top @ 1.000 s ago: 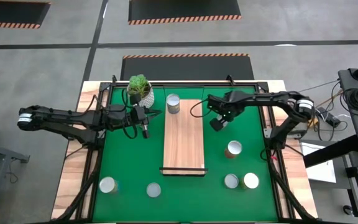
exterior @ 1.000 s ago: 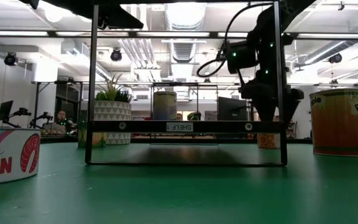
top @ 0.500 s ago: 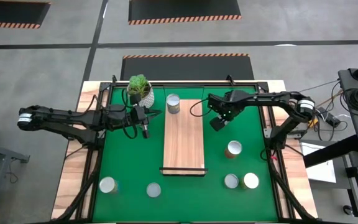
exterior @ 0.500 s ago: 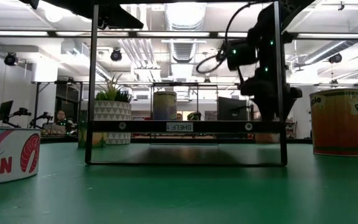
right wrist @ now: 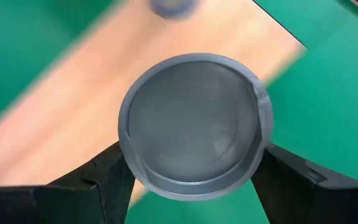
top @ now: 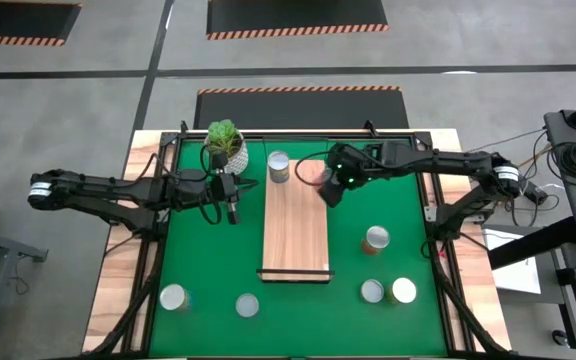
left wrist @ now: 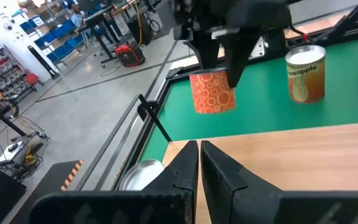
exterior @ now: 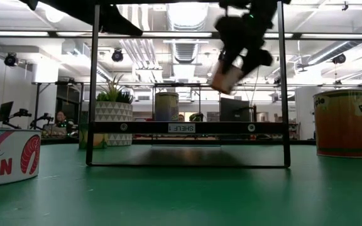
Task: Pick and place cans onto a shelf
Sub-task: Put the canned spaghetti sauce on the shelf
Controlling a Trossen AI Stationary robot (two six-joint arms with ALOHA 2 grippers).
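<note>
The right gripper (top: 330,188) is clamped on an orange-patterned can (left wrist: 212,91), one finger pressing each side of its round silver end (right wrist: 194,126). In the high view it sits just right of centre in the upper half of the frame, at the right long edge of the shelf (top: 295,220) near its far end. The low view shows the held can (exterior: 226,76) tilted and lifted well clear of the board, hanging in the upper middle of the frame.

What the placing turns on: the shelf runs top to bottom down the middle of the high view, and its bare wood lies directly left of and below the gripper. A short carry left, righting the can and lowering it, looks like what is needed. The right arm is plainly the one at work here.

One can (top: 279,166) stands at the top end of the board; whether on it or just beyond its edge I cannot tell.

The left gripper (top: 232,200) waits at the upper left of the mat (top: 208,260), near the potted plant (top: 224,143), its fingers closed together on nothing. Further cans stand on the mat: one at the right (top: 375,239), two at lower right (top: 372,290) (top: 403,290), two at lower left (top: 173,297) (top: 247,305).
</note>
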